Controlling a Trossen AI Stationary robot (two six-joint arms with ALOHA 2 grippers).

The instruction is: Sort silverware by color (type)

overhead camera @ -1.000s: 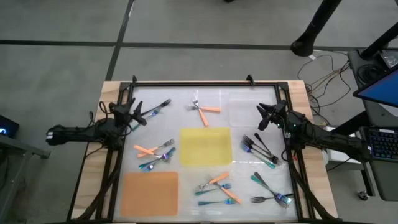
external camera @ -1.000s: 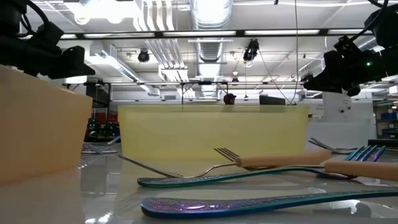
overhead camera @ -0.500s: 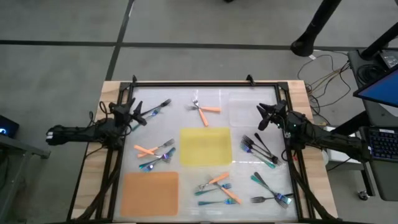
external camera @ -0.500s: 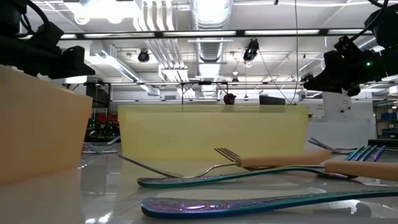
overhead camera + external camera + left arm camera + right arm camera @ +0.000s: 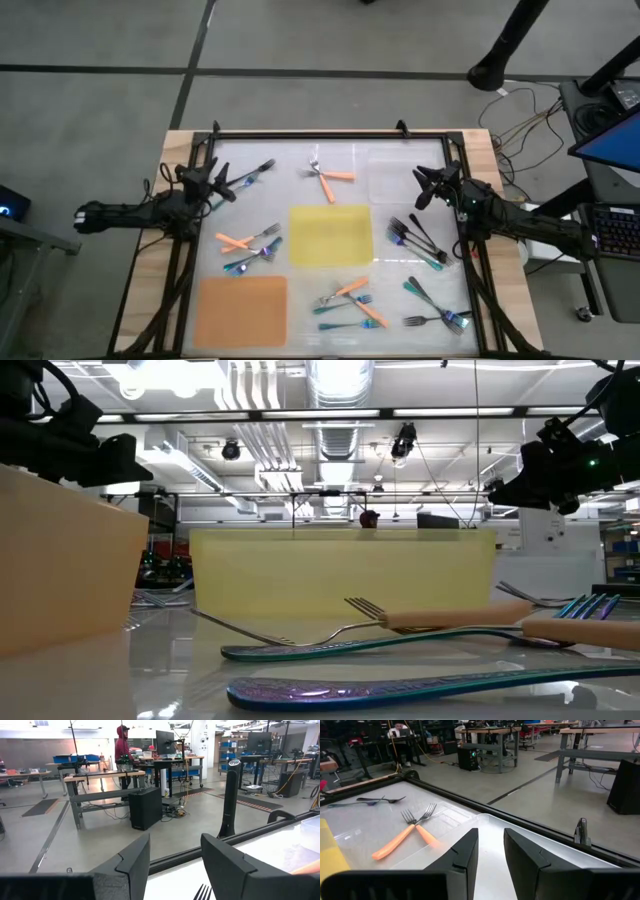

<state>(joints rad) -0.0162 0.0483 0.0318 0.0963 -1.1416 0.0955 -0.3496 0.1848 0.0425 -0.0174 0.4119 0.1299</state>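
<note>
My left gripper (image 5: 222, 185) hangs at the far left of the counter (image 5: 390, 285), jaws spread and empty, beside a dark fork (image 5: 258, 170). My right gripper (image 5: 425, 188) hangs far right, jaws parted with a narrow gap, holding nothing. Two orange-handled forks (image 5: 405, 832) lie crossed at far centre. The other forks (image 5: 420, 240) lie scattered around the yellow mat (image 5: 330, 235).

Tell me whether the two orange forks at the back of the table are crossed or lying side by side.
Crossed. In the right wrist view the two orange forks overlap near their necks, forming an X, and the high view shows the same.
</note>
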